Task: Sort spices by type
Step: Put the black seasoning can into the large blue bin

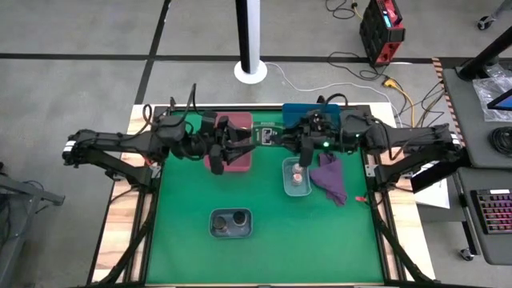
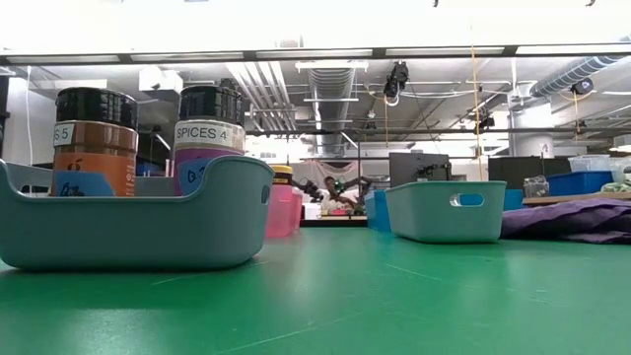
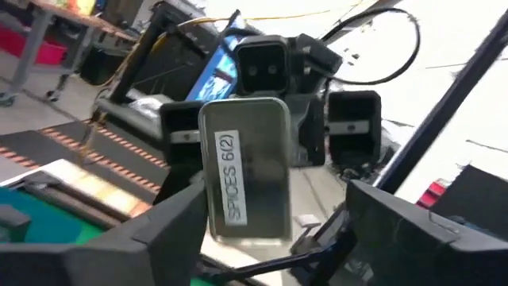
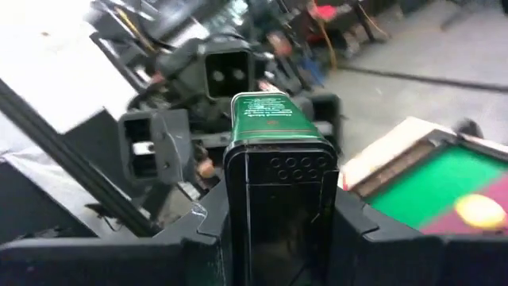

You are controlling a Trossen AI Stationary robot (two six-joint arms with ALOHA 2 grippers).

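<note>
Green-labelled slim spice tin (image 4: 278, 171), held aloft between my two arms above the table's far edge, long axis running gripper to gripper: right gripper (image 4: 278, 238) clamped on its near end, left gripper (image 3: 270, 230) spread apart beside it.

pink tray (image 1: 238, 158), grey tray (image 1: 232, 234), purple cloth (image 1: 332, 179)

Four plastic trays are counted: one pink (image 1: 238, 157), one blue (image 1: 298, 111), two grey (image 1: 232, 234). Two round dark-lidded jars (image 2: 96, 141) and one slim rectangular spice tin (image 3: 244, 168) are seen.
</note>
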